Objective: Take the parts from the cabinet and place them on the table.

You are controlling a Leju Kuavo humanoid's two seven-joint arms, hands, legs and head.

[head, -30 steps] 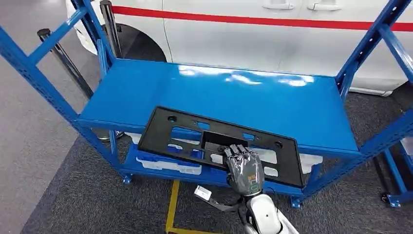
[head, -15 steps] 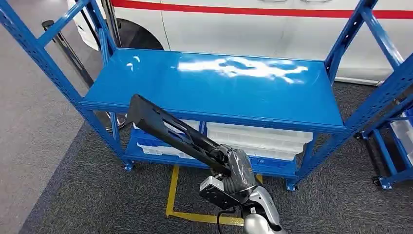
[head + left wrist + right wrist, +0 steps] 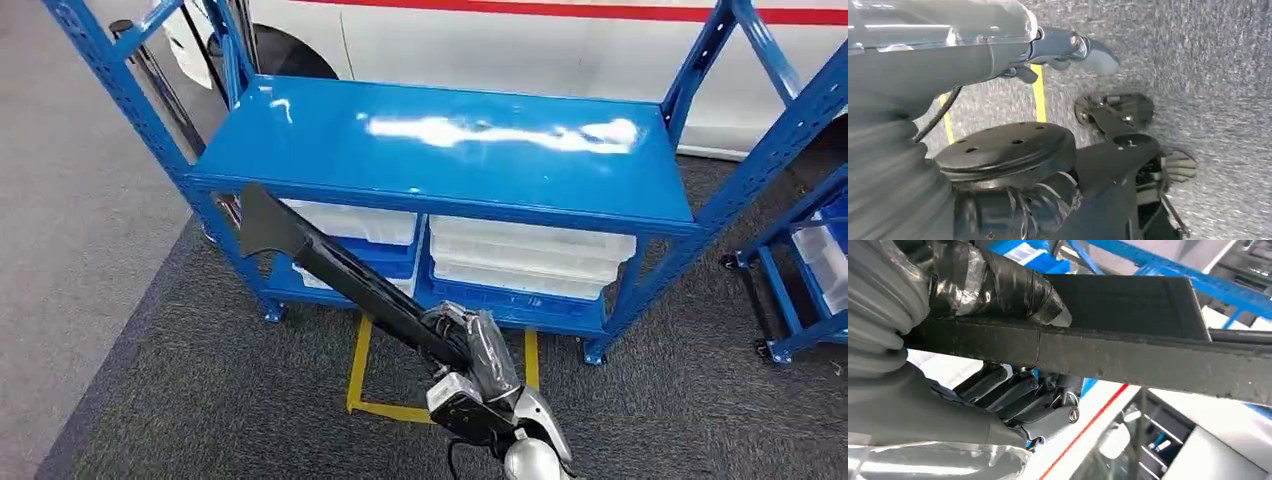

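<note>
The right hand [image 3: 480, 350] grips one end of a long black plastic part [image 3: 330, 270], its fingers [image 3: 998, 287] closed over the part's upper face while the thumb, wrapped in dark tape, sits beneath. From the hand the part runs up and away to the left, turned on edge so that it reads as a narrow, flat-sided bar with a wider, squared-off far end. In the right wrist view [image 3: 1128, 347] its surface is matt black, a little scuffed, with a raised rim along the edge and a shallow recessed panel behind it. The part hangs in the air above grey carpet [image 3: 200, 400], clear of the shelf.

The left hand [image 3: 1068, 47] hangs over the carpet; its fingers are spread.

Beyond the right hand stands a blue cabinet [image 3: 450, 150] with white trays [image 3: 530, 260] on its lower shelf, and behind that a white car [image 3: 500, 40].
</note>
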